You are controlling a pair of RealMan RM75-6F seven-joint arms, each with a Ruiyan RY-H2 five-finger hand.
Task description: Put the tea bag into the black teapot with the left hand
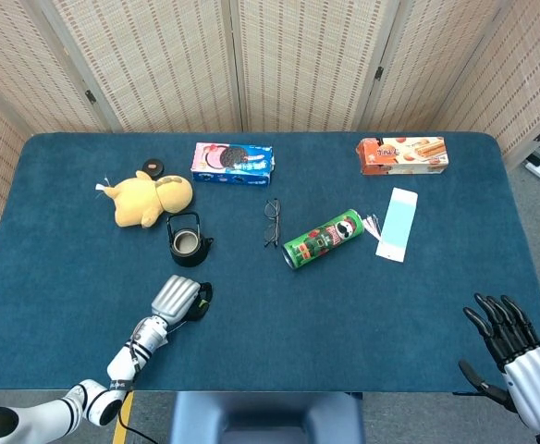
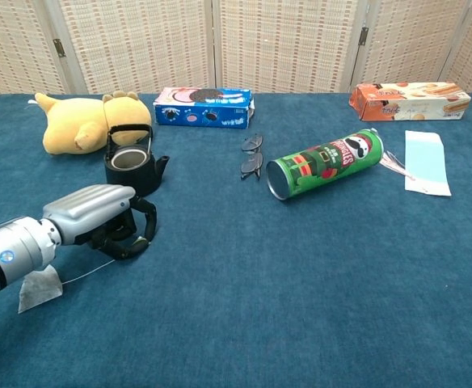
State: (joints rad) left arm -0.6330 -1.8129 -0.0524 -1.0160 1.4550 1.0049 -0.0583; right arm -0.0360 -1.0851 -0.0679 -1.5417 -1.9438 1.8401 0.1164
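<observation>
My left hand (image 2: 99, 217) is low at the left of the chest view, resting on the blue table (image 2: 301, 307) with the fingers curled under. A thin string goes from under the fingers to the tea bag (image 2: 39, 290), which lies flat on the cloth at the lower left, below my forearm. I think the fingers hold the string end, but the frames hide the contact, so I cannot tell if the hand is really closed on it.

The black teapot (image 2: 129, 166) stands just above the hand, its lid off and the handle upright. Its lid (image 1: 153, 168) lies near the upper left of the head view, beyond the yellow plush toy (image 1: 146, 197), which touches the pot from behind.

Between my hand and the pot is only a short strip of free cloth. The near table edge is close below my wrist in the head view. To the right is much open cloth.

Farther right lie the glasses (image 2: 252, 156), the green Pringles can (image 2: 325, 162) on its side, a pale blue envelope (image 2: 427, 161), the Oreo box (image 2: 203, 107) and an orange biscuit box (image 2: 410, 100).

My right hand (image 1: 520, 356) is at the lower right corner of the head view, off the table, fingers spread and holding nothing.
</observation>
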